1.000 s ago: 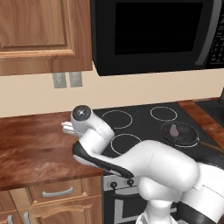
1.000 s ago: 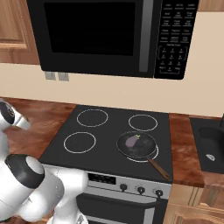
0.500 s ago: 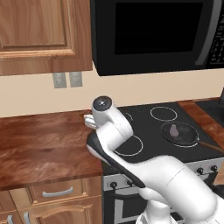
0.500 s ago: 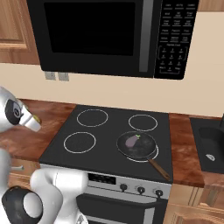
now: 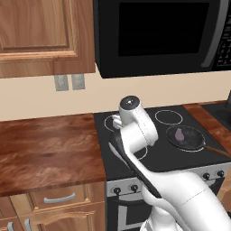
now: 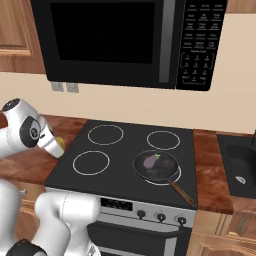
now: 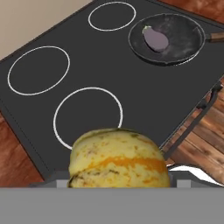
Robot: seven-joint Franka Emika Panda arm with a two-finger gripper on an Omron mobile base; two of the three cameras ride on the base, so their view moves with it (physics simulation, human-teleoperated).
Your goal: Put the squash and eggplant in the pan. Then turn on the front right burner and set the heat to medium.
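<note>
The arm is swinging from the wooden counter (image 5: 45, 149) on the left toward the cooktop (image 6: 125, 165), and the gripper (image 7: 119, 183) is now hanging over its left edge, jaws clamped on the squash (image 7: 119, 159). Further right, the eggplant (image 6: 150, 160) is already lying in the pan (image 6: 170, 172) on the front right burner (image 6: 160, 182). So 1 vegetable is in and the 2nd is travelling; the knob remains.

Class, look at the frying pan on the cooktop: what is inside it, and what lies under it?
Inside the pan lies the eggplant, alone. The squash sits in the pincer, away from it. Under the pan, an arc of the front right burner ring shows; the rest is covered.
</note>
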